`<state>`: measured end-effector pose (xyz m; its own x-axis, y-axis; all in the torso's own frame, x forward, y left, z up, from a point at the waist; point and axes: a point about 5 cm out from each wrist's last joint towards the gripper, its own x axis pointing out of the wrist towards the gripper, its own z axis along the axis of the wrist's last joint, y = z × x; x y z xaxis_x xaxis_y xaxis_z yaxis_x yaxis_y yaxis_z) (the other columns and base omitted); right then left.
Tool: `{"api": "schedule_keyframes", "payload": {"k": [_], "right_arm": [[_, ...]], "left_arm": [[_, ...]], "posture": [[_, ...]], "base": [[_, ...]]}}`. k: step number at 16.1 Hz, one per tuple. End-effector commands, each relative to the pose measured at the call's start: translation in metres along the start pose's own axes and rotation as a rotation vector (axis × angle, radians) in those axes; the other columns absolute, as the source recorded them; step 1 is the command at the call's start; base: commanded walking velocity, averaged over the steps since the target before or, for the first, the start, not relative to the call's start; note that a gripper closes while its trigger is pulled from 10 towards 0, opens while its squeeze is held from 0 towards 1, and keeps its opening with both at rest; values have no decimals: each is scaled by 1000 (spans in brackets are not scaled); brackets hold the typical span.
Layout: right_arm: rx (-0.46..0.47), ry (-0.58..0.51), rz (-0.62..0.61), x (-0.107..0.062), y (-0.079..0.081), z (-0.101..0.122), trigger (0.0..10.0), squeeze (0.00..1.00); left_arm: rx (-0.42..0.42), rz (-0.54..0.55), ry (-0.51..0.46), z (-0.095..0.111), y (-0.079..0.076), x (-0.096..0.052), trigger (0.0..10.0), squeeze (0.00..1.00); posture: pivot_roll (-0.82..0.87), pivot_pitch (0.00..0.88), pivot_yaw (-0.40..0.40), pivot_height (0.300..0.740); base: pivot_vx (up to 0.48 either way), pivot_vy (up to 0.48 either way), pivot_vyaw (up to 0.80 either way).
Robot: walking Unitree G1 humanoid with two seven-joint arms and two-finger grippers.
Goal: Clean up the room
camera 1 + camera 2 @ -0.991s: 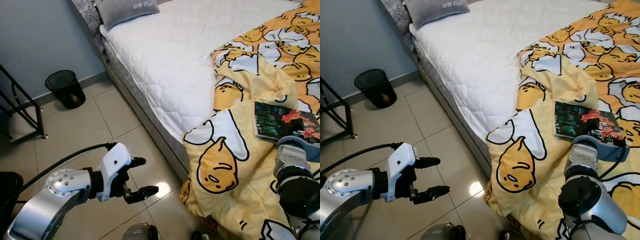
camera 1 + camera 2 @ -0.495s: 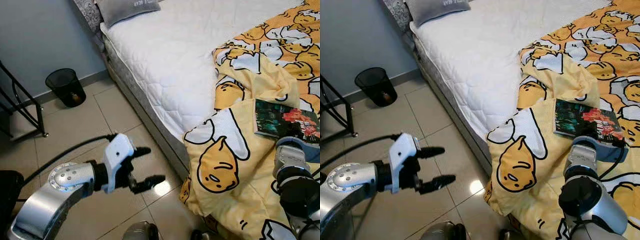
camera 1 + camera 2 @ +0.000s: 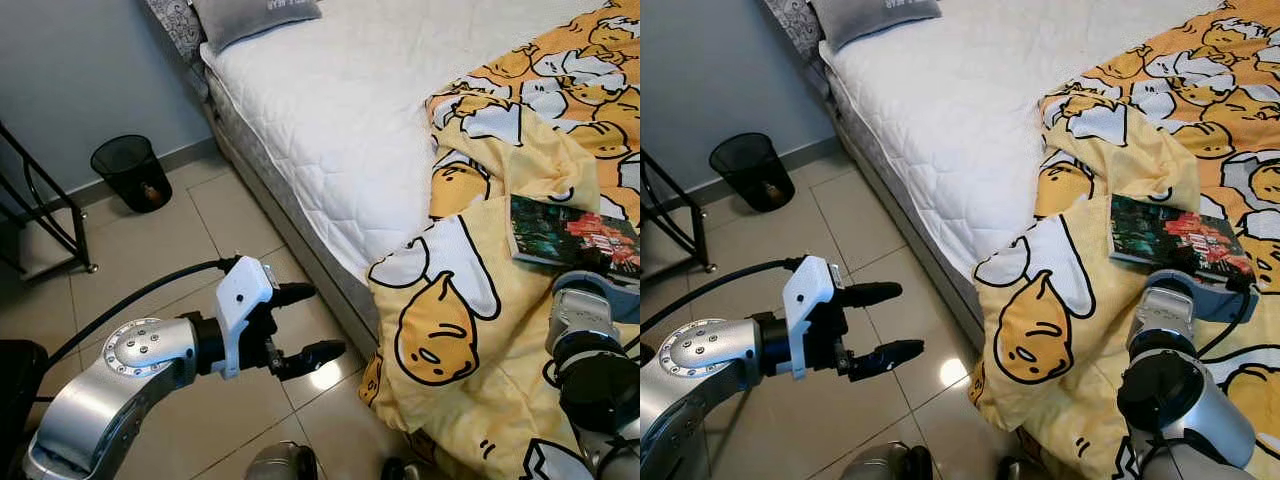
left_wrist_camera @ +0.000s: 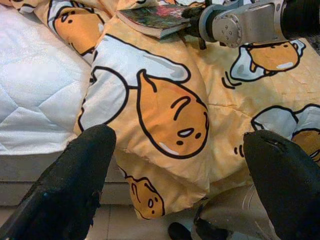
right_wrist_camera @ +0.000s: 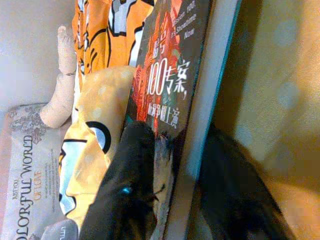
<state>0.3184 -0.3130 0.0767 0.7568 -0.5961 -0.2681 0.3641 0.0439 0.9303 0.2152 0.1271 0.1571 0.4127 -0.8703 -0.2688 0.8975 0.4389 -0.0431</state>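
The book point(image 3: 571, 234) lies on the yellow cartoon blanket point(image 3: 470, 330), on the part of the bed near the robot's right side. The right gripper point(image 5: 170, 165) is at the near edge of this book — in the right wrist view one black finger point(image 5: 127, 185) lies over the cover and the other is under the book, so the fingers are closed on it with the book between them. The blanket hangs over the edge of the bed down to the tiled floor point(image 3: 160, 250). The white mattress point(image 3: 350, 100) is bare on the left part, with a grey pillow point(image 3: 255, 15) at its head.

The left gripper point(image 3: 310, 322) is over the floor just beside the bed — its two fingers are wide apart and hold nothing. A black bin point(image 3: 131, 174) stands by the wall, well apart from the bed.
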Motion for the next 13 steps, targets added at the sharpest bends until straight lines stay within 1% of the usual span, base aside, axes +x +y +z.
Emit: {"api": "schedule_keyframes", "payload": {"k": [1,7,9,10,11,12,13], "right_arm": [[21,3,23,2,10,-2,0,0],[33,-9,19,3,11,1,0,0],[44,-29,16,3,9,5,0,0],[46,-38,16,3,8,8,0,0],[22,-38,36,4,8,11,0,0],[-54,-20,93,4,11,13,0,0],[-97,-11,130,4,13,14,0,0]], "left_arm": [[1,-4,0,0,0,1,10000,733],[0,-1,-1,-2,2,4,10000,733],[0,9,-5,-5,4,7,10000,733],[1,14,-8,-7,5,10,10000,733],[6,19,-17,-8,6,12,10000,733],[8,41,-31,-10,8,14,10000,733],[8,53,-39,-11,9,15,10000,729]], "posture": [[125,118,99,740],[108,84,93,740],[84,51,87,740],[57,14,79,740],[48,0,77,740],[12,0,73,740],[1,0,75,740]], "base": [[0,0,0],[0,0,0],[0,0,0],[0,0,0],[0,0,0],[0,0,0],[0,0,0]]}}
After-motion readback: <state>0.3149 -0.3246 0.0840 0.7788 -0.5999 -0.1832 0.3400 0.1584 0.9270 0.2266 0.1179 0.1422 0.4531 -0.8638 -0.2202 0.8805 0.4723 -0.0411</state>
